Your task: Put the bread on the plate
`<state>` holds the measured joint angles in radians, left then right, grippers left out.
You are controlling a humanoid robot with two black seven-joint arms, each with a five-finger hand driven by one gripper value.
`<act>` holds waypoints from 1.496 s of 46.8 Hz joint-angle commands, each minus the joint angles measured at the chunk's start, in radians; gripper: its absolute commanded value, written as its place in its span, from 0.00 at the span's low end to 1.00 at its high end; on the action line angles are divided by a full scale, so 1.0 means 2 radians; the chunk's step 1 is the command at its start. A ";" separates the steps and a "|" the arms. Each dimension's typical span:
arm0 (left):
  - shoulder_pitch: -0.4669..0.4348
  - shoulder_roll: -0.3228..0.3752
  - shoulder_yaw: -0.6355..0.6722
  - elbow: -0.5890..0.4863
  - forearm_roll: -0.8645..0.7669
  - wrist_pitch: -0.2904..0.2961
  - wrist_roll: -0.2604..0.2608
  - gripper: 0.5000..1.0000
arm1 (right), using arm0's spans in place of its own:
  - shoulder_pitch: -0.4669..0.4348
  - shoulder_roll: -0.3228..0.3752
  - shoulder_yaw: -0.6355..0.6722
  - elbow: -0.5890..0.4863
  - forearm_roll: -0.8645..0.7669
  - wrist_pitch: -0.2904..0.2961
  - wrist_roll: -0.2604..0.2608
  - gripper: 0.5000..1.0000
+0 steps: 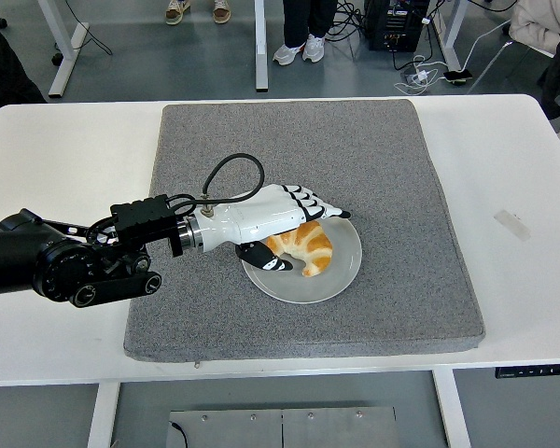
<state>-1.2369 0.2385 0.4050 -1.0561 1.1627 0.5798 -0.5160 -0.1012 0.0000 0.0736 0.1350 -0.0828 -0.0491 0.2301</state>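
White table point(65, 159), one grey mat point(373, 159) covering its middle. Floor behind it shows desk legs, cables, and two pairs of shoes from people standing at the top edge.

Left to right:
- One black arm point(37, 266) in from the left edge, lying low over the table and the mat's left side. One black cable loops up from the wrist.
- One left hand point(280, 217), white with black fingertips, reaching over the left rim of the plate. Fingers extended and loosely spread, lying just above and behind the bread; thumb below them on the plate's left part. Not gripping anything; cannot tell if the fingers touch the bread.
- One plate point(343, 271), grey, round, on the mat a bit below centre.
- One bread point(304, 248), a croissant, golden-brown, lying on the plate left of its centre, just beside the thumb.
- One small strip of tape point(512, 225) on the bare table, far right, well apart from the mat.

Right arm not visible.
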 commanded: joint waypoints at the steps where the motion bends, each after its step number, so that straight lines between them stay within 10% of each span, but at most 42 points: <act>1: -0.002 0.008 -0.007 -0.004 -0.006 0.000 -0.007 0.80 | 0.000 0.000 0.000 0.000 0.000 0.000 0.000 1.00; 56: 0.131 -0.037 -0.396 0.086 -0.395 -0.011 -0.019 0.93 | 0.000 0.000 0.000 0.000 0.000 0.000 0.000 1.00; 63: 0.132 -0.035 -0.428 0.121 -0.438 -0.054 -0.016 0.93 | 0.000 0.000 0.000 0.000 0.000 0.000 0.000 1.00; 70: 0.134 -0.036 -0.463 0.201 -0.488 -0.175 -0.012 0.93 | 0.000 0.000 0.000 0.000 0.000 0.000 0.000 1.00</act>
<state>-0.9689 0.1683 -0.4965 -0.7096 0.2221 0.3383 -0.5411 -0.1014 0.0000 0.0735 0.1350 -0.0828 -0.0491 0.2299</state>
